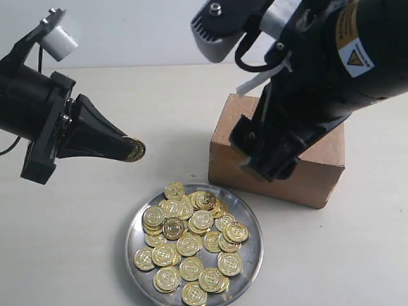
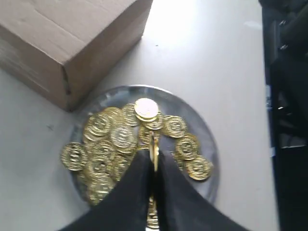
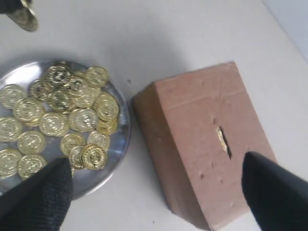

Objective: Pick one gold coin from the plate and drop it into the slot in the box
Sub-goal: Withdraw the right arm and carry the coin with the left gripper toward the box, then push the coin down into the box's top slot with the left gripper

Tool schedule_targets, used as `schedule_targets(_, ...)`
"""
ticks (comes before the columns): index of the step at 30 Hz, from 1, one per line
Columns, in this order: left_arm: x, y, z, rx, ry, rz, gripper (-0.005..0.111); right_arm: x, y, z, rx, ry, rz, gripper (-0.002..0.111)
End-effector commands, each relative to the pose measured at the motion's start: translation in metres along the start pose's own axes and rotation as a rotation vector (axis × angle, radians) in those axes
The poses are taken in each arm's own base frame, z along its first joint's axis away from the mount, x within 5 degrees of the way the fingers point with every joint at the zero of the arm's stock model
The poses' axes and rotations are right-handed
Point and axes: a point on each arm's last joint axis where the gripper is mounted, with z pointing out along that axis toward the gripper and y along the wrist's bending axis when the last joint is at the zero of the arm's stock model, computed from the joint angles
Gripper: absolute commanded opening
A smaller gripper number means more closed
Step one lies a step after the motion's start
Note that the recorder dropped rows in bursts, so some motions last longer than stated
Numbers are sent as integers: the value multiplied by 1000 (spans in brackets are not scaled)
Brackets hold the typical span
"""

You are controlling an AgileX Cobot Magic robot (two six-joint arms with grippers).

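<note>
The left gripper (image 1: pixel 131 150), pinched shut on one gold coin (image 3: pixel 25 18) above the desk (image 1: pixel 64 255) beside the plate (image 1: pixel 252 255), could lose it from that thin hold or bump the empty, wide-open right gripper (image 3: pixel 159 185) hovering over the slot (image 3: pixel 224 142) in the box (image 1: pixel 319 172) top.

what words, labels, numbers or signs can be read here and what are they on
No words or numbers are readable.
Yellow sticker on the right arm: warning triangle sign, print too blurred.
Gold coins in the plate: embossed marks, too small.
Gold coin in the left hand: too small.
Box: none.
</note>
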Motion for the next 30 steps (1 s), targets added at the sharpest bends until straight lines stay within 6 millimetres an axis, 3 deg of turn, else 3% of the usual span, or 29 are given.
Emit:
schedule_targets(1,-11,17,-4,-189,-36,239,0,11,-8,-2,77,73,139,89)
schedule_targets(4,-28,32,-2,-217,-45,337,0,27,-8,-2,102,79,207,89)
schedule_targets(10,-70,49,39,-145,-16,514,0,73,-9,-16,124,9,320,89)
schedule_targets(13,-92,55,72,-98,7,612,0,106,-14,-45,122,-104,381,89)
schedule_targets(19,-122,76,101,-44,-23,677,0,147,-23,-87,104,-258,468,89)
schedule_targets(24,-137,92,121,78,-10,646,0,161,-26,-102,106,-329,446,89)
schedule_targets(30,-151,91,160,129,59,727,0,161,-22,-101,69,-318,408,89)
